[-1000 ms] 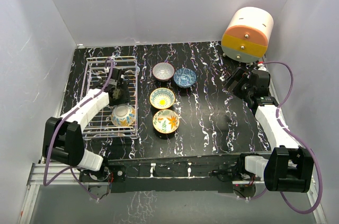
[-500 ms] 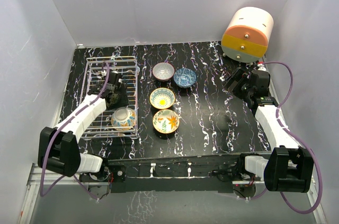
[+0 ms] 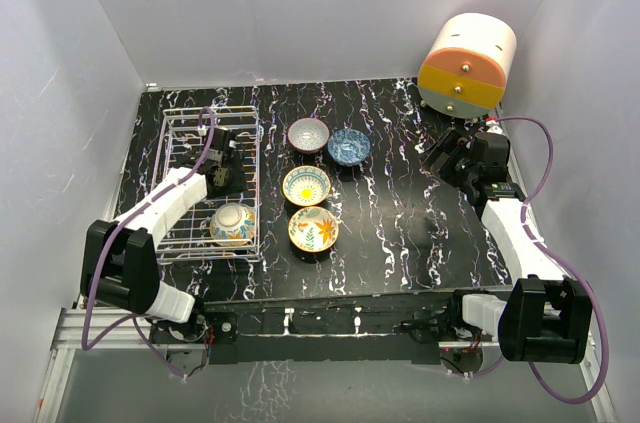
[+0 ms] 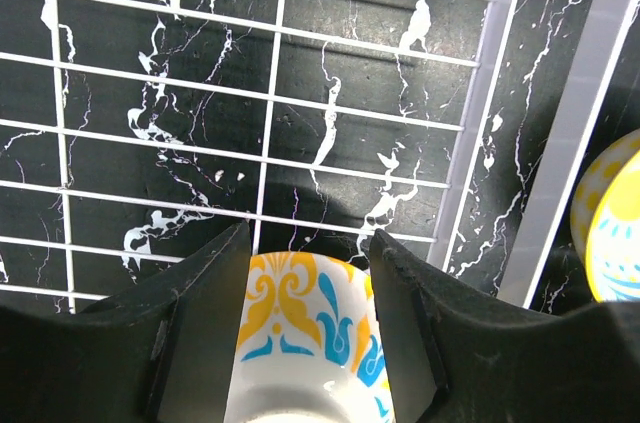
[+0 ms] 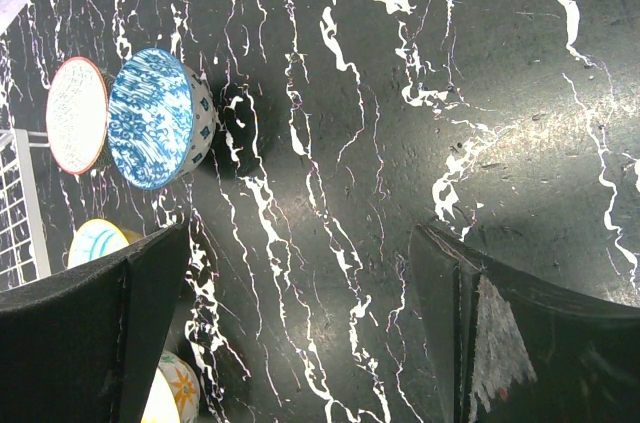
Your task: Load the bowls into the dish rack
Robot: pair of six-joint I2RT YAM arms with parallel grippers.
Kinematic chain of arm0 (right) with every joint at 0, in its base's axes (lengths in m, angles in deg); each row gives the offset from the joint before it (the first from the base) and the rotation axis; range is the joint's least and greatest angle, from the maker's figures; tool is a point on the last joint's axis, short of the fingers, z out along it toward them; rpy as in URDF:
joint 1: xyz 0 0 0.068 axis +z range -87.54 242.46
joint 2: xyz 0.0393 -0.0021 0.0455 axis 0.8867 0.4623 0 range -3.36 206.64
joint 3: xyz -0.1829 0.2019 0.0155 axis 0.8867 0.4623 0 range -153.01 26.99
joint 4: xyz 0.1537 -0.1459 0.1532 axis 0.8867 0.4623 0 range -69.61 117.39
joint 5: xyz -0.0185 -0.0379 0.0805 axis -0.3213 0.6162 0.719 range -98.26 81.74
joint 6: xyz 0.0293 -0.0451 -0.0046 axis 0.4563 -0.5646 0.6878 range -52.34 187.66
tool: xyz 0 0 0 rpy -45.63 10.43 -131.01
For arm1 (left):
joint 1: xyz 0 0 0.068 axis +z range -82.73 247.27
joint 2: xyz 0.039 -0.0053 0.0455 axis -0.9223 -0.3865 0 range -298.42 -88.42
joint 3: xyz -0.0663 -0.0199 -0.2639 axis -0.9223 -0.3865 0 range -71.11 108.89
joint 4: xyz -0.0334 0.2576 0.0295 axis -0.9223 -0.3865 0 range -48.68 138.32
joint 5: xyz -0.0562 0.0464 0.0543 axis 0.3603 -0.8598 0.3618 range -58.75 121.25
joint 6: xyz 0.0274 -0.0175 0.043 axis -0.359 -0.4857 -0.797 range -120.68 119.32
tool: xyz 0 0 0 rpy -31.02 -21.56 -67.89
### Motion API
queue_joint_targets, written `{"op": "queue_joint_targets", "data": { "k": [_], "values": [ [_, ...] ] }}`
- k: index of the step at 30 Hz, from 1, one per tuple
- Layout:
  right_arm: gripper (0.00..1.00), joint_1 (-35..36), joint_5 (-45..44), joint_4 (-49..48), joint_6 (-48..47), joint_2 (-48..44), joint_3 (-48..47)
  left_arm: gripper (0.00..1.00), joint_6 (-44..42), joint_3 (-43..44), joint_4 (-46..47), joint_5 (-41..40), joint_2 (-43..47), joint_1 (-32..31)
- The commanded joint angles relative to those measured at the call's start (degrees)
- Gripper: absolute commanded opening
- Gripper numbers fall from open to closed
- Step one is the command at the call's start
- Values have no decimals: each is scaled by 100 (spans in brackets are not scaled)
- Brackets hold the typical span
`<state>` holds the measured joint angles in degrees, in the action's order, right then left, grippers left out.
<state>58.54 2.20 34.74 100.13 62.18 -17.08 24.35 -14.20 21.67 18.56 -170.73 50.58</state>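
The white wire dish rack [image 3: 172,143] stands at the left of the table. One pale bowl with a yellow and blue pattern [image 3: 232,222] lies in its near right corner, base up. My left gripper [image 3: 222,159] hangs over the rack just beyond that bowl. In the left wrist view its fingers [image 4: 200,303] stand apart and the bowl [image 4: 305,333] shows below, between them. A grey bowl [image 3: 308,134], a blue bowl [image 3: 349,146], a yellow-rimmed bowl [image 3: 306,185] and an orange floral bowl [image 3: 313,229] sit on the table right of the rack. My right gripper [image 3: 446,157] is open and empty.
The big cream-orange-yellow drum [image 3: 467,63] stands at the far right corner, just behind my right gripper. White walls close in the black marbled table [image 3: 400,213] on three sides. The right wrist view shows the blue bowl [image 5: 155,118] and the grey bowl [image 5: 75,115] at its left.
My left gripper dipped toward the near left over the rack, then came back to about where it was. The bowl in the rack shifted slightly nearer. The right arm has not moved.
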Motion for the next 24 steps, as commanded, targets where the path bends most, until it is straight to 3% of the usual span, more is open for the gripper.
{"op": "queue_joint_targets", "data": {
  "k": [1,24],
  "values": [
    [95,-42,-13,-310,-58,-125,-57,50,-104,12,-48,68,51,-28],
    [95,-43,2,-354,-31,-155,65,50,37,-572,-357,155,611,-43]
  ]
}}
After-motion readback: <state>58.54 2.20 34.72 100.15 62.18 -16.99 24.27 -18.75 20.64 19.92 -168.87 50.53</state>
